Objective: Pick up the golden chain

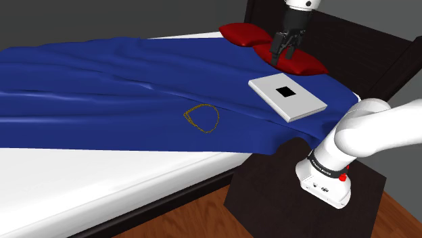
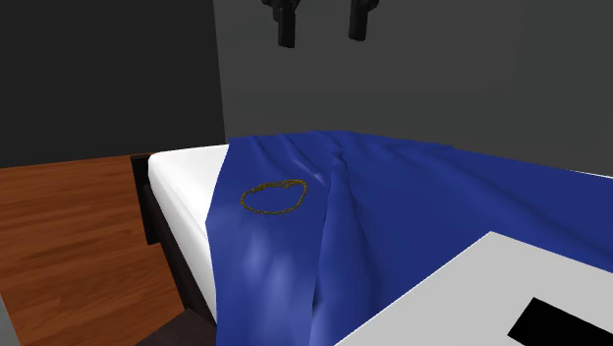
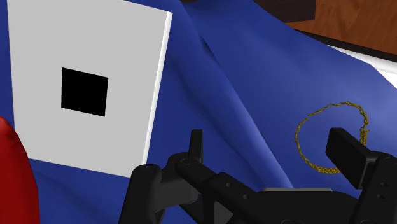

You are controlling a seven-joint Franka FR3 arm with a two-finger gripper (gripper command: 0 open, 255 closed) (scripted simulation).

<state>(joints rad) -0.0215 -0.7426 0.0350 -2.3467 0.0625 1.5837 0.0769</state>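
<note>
Chain (image 1: 201, 119) is lying as a loose gold loop on a blue blanket (image 1: 95, 81), close to the edge that is draping over the side of the bed (image 1: 101, 179). It is resting flat between soft folds, in the open. In the second exterior view the loop (image 2: 273, 197) is sitting just beside a long crease in the blanket (image 2: 413, 187).

A flat white slab (image 1: 297, 103) with a black square on its face is lying on the same blanket, roughly between the chain and a red cushion (image 1: 247, 34) by the dark headboard (image 1: 365, 47). The slab is sitting near the cushion and apart from the chain.

The claw (image 1: 280, 54) is hanging over the cushion, well apart from the chain; it is high in the air, clear of the red fabric. Its fingers are standing spread and gripping nothing. In the wrist view the claw (image 3: 270, 149) is looking down on the blanket, with the chain (image 3: 331, 137) showing by one finger and the slab (image 3: 127, 63) off past the other.

The stand (image 1: 284, 196) is sitting on the wooden floor (image 1: 182, 220) beside the bed.
</note>
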